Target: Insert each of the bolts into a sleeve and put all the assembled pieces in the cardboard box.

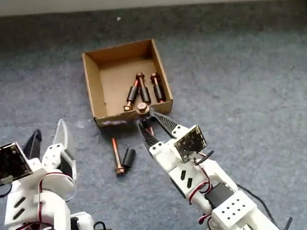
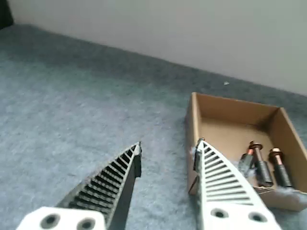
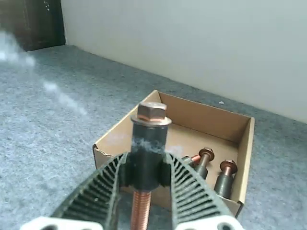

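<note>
The high view lays out the whole table (image 1: pixel 260 80), which has a grey, carpet-like cover. The cardboard box (image 1: pixel 94 83) sits at the far middle. Near its left near corner a loose bolt (image 1: pixel 116 155) lies just beside a loose sleeve (image 1: pixel 128 157); I cannot tell if they touch. Three assembled pieces (image 1: pixel 143 89) lie in the near right part of the box. The right arm (image 1: pixel 205 181) stands at the near right, and the right jaws are at the box's near wall. There the copper head of the held piece (image 1: pixel 143 109) sits level with the rim.

The right wrist view gives the grip close up. The right jaws are clamped on the black sleeve of the held piece, which stands upright. A six-sided copper head with a flange sits on top of the sleeve, and the threaded copper shank sticks out below, between the jaws. A whitish scuff rings the sleeve. Beyond it the box is open, with copper-headed pieces lying inside.

The left arm (image 1: pixel 35 200) stands at the near left. In the left wrist view the left jaws, one black and one white, are apart with nothing between them, above the table to the left of the box. This view also shows the frayed edge of the box's near wall.
</note>
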`<action>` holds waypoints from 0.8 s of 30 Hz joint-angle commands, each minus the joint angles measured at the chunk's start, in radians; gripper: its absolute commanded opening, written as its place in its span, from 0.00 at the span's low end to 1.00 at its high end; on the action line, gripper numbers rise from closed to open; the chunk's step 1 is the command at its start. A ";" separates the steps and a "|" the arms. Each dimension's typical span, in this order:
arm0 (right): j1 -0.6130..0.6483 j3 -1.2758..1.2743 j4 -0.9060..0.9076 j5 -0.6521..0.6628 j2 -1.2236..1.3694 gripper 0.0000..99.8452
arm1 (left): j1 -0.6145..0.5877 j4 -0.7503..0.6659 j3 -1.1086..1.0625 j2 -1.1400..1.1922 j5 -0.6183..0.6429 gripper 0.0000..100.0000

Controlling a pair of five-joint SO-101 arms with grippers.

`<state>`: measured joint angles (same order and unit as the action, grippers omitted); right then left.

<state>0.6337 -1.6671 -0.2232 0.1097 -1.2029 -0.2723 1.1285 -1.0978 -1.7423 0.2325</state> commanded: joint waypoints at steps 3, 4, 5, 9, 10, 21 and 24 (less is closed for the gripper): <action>-0.084 -0.067 -0.004 -0.012 -0.021 0.00 | -0.173 0.120 -0.031 0.004 -0.014 0.20; -0.096 -0.067 -0.002 -0.023 -0.018 0.00 | -0.185 0.118 -0.064 0.004 -0.017 0.20; -0.108 -0.067 0.001 -0.046 -0.016 0.00 | -0.189 0.118 -0.099 0.004 -0.037 0.20; -0.150 0.058 0.185 -0.081 -0.013 0.00 | -0.196 0.087 -0.228 0.004 -0.161 0.20; -0.150 0.104 0.251 -0.081 -0.012 0.00 | -0.196 0.077 -0.257 0.004 -0.183 0.20; -0.143 0.590 0.432 -0.081 0.305 0.00 | -0.197 -0.034 -0.406 0.004 -0.212 0.20; -0.143 0.717 0.427 -0.081 0.513 0.00 | -0.197 -0.037 -0.407 0.004 -0.212 0.20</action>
<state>0.4987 -1.1116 0.2094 0.0391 -0.8684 -0.4580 1.1132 -1.5075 -1.7300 0.0299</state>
